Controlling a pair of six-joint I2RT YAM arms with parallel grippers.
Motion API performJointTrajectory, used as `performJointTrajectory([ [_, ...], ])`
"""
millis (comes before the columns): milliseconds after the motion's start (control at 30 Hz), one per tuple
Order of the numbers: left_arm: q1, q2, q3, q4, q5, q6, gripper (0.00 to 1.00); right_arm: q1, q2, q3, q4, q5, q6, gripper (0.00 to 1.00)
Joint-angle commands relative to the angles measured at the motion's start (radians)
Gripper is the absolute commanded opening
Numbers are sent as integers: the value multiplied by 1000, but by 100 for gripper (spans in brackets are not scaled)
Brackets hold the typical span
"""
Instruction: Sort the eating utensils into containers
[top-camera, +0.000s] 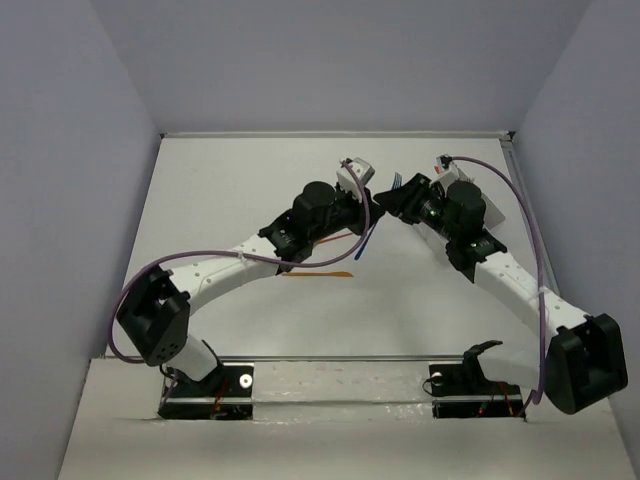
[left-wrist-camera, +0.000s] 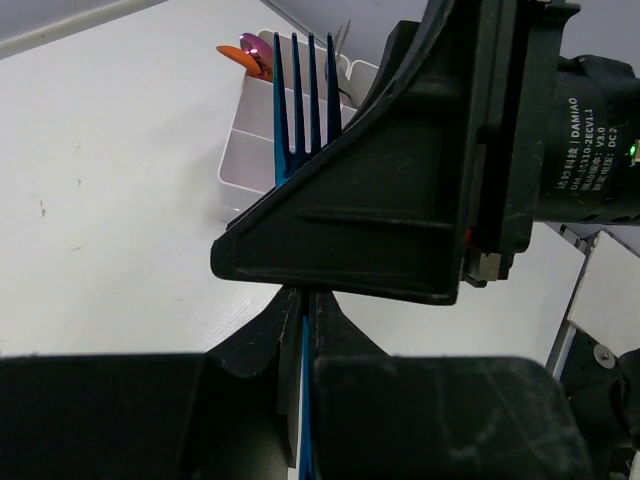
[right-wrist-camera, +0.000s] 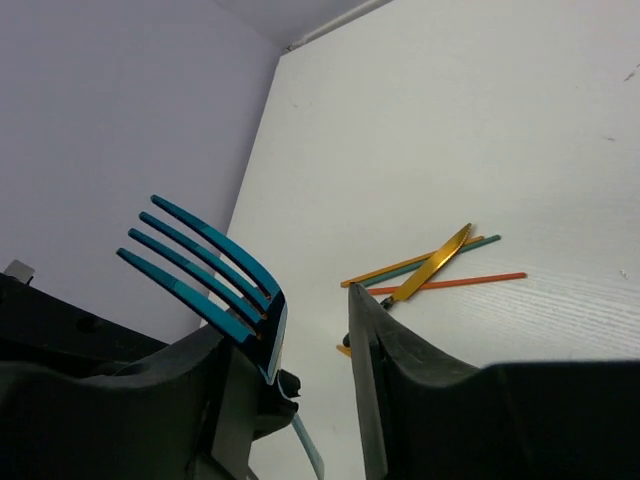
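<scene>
My left gripper (left-wrist-camera: 303, 305) is shut on the thin handle of a blue fork (left-wrist-camera: 300, 100), held above the table with its tines up. In the top view the left gripper (top-camera: 367, 233) meets my right gripper (top-camera: 392, 200) at the table's middle. The right gripper (right-wrist-camera: 290, 318) is open; the fork head (right-wrist-camera: 205, 268) lies against its left finger (right-wrist-camera: 215, 390), with a gap to the other finger (right-wrist-camera: 400, 400). The white divided container (left-wrist-camera: 250, 140) stands beyond the fork and holds an orange spoon (left-wrist-camera: 243, 55).
A yellow knife (right-wrist-camera: 432, 262), an orange utensil (right-wrist-camera: 455, 284) and a teal-handled one (right-wrist-camera: 470, 246) lie crossed on the table below the grippers. Orange utensils also show in the top view (top-camera: 316, 273). Grey walls close in the table on three sides.
</scene>
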Motion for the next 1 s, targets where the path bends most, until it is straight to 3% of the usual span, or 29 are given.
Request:
performJointTrajectory([
  [0, -28, -59, -18, 98, -5, -6, 0, 20, 1, -22, 66, 28, 2, 37],
  [200, -37, -53, -7, 80, -12, 8, 0, 20, -28, -26, 53, 81, -12, 1],
  [300, -48, -52, -10, 64, -24, 14, 0, 20, -34, -26, 38, 104, -24, 0],
  [367, -48, -50, -8, 57, -22, 16, 20, 20, -38, -29, 30, 131, -36, 0],
  [400, -57, -52, -12, 52, -24, 19, 36, 20, -40, -19, 18, 143, -56, 0],
  [500, -66, -73, -41, 54, -48, 25, 60, 20, -51, 12, -42, 225, -105, 0],
  [533, -66, -81, -53, 57, -48, 25, 60, 20, -55, 23, -42, 225, -118, 0],
  [633, -66, -130, -106, 72, -58, 22, 74, 20, -68, 60, -89, 294, -159, 0],
  [767, -76, -231, -192, 86, -82, 10, 98, -56, -77, 98, -140, 358, -198, 0],
  [967, -85, -449, -383, 93, -130, -42, 99, -240, -100, 156, -213, 470, -285, 0],
])
